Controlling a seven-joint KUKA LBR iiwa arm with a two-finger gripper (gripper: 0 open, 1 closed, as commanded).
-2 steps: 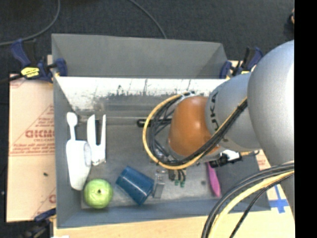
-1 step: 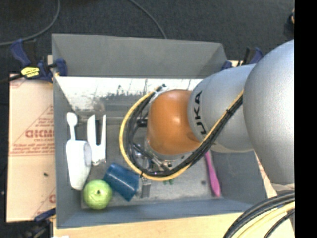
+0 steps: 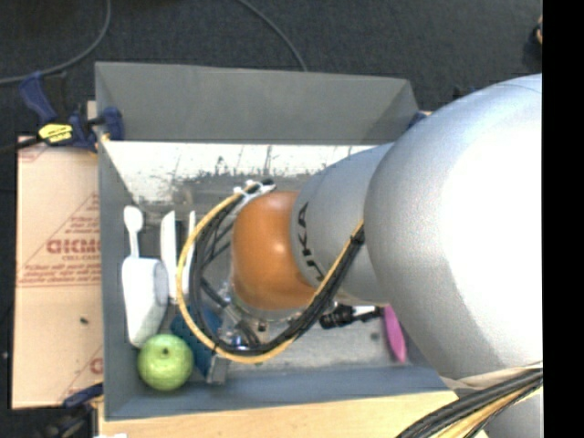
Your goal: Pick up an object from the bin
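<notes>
The arm point(image 3: 438, 245) reaches into the bin point(image 3: 274, 386), its gripper point(image 3: 230, 338) low toward 7 o'clock beneath the orange cover point(image 3: 265, 245) and cables point(image 3: 193, 245), so whether it is released or clenched I cannot tell. Nearest lie a blue thing point(image 3: 193, 338), a green apple point(image 3: 165, 361) in the 7 o'clock corner and a white scoop point(image 3: 143, 292) at 9 o'clock; a pink stick point(image 3: 393, 333) lies at 4 o'clock. This looks like the reaching step; the next move probably calls for a firm close, then a straight lift
</notes>
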